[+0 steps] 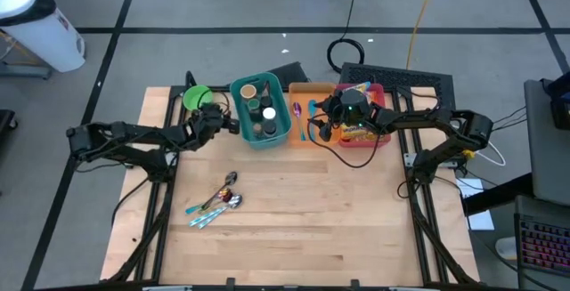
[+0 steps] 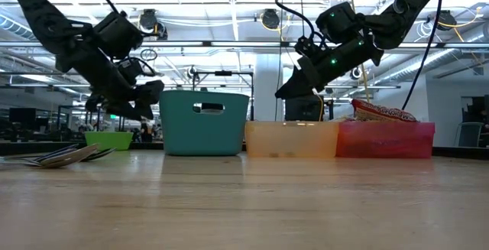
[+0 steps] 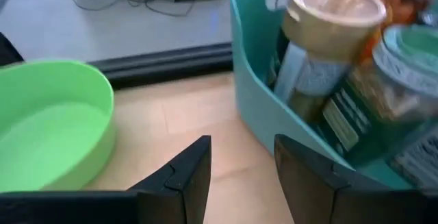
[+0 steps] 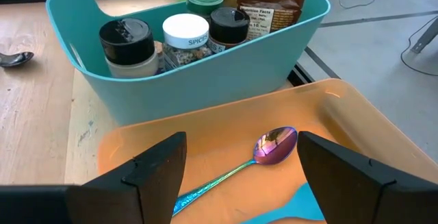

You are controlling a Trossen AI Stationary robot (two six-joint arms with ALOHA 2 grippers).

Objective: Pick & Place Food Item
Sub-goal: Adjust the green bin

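2 dark jointed arms w/ black cables; right gripper (image 2: pixel 284 91) shows green LEDs.

- Teal bin (image 4: pixel 205 87): smooth matt plastic.
- Green bowl (image 3: pixel 48 125): glossy plastic.
- Orange tray (image 4: pixel 328 128): smooth plastic.
- Spoon (image 4: pixel 263 152) in the orange tray: shiny iridescent metal.
- Table (image 1: pixel 294 229): pale wood grain.

Bowl (image 1: pixel 197 97) left of jar bin (image 1: pixel 261 111); tray (image 1: pixel 305 113) right.

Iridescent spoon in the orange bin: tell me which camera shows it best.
The right wrist view: the iridescent spoon lies in plain sight on the orange bin floor, bowl and handle visible. The high view shows it whole but small. The low view hides it behind the bin wall; the left wrist view misses it.
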